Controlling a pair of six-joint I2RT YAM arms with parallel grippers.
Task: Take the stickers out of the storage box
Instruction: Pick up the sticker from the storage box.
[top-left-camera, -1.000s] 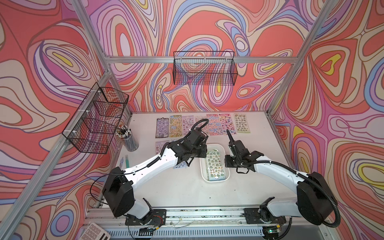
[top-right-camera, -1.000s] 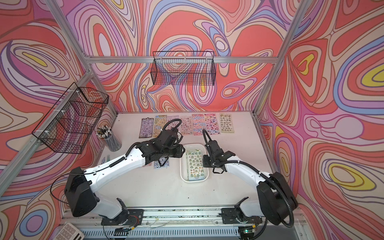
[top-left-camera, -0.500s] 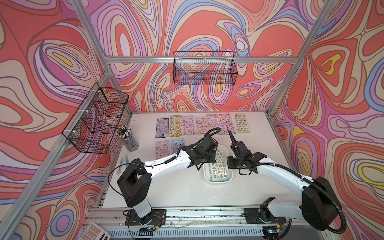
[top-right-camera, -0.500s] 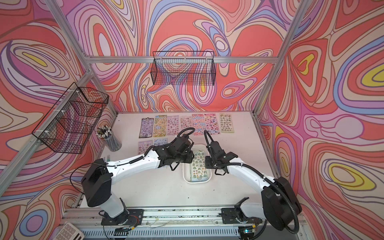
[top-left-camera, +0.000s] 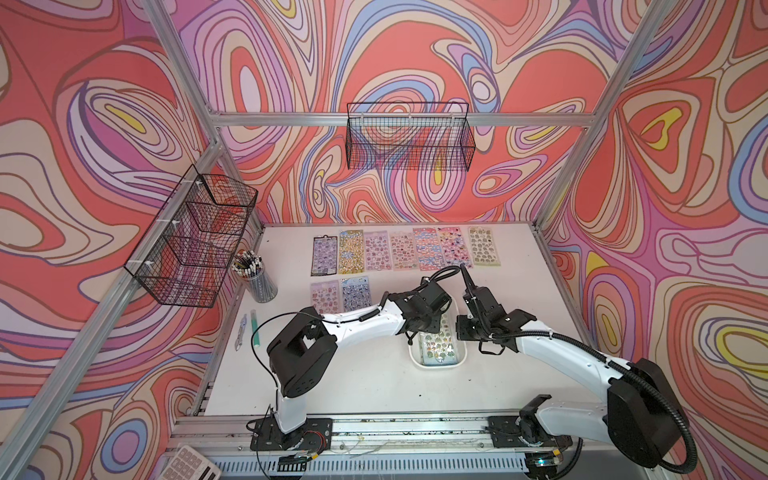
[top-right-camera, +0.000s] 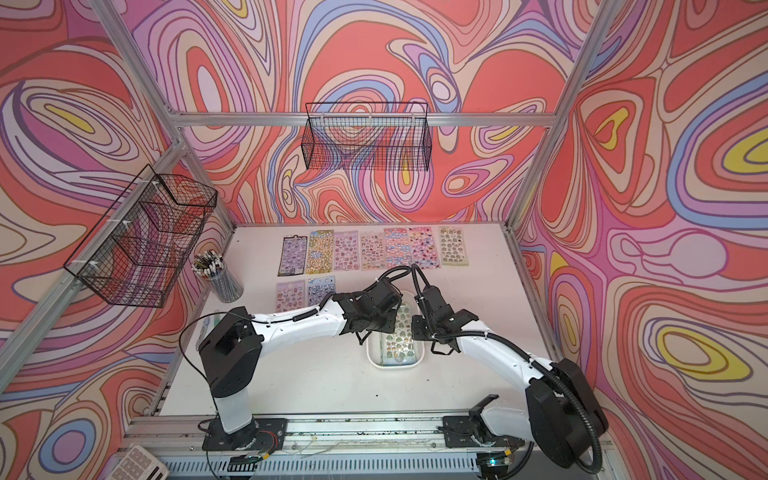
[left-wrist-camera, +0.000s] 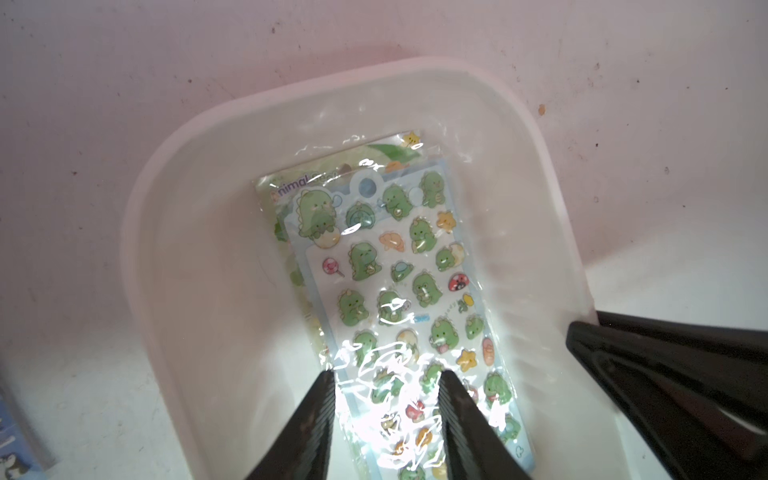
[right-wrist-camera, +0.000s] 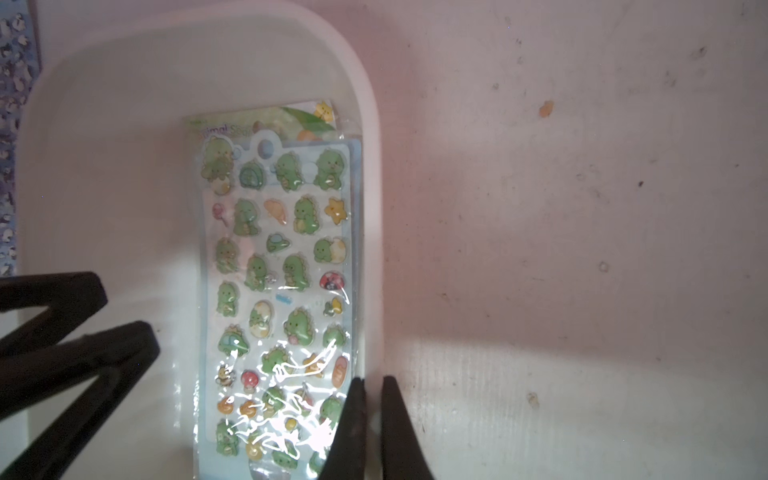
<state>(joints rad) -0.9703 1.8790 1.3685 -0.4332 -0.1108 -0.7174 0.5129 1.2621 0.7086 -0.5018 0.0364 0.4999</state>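
Your glossy green-dinosaur stickers (left-wrist-camera: 390, 291) lie in the storage box (left-wrist-camera: 174, 249), cut off at frame bottom; left gripper (left-wrist-camera: 386, 374) gapes empty, right gripper (right-wrist-camera: 372, 380) pinches its rim.

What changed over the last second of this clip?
The left fingers came down and a little right over the white box and now stand open over the dinosaur sheet inside it. The blue sheet, partly hidden before, now shows all but its lower end. The right fingers stayed shut on the box's rim; the row of sheets kept its place.
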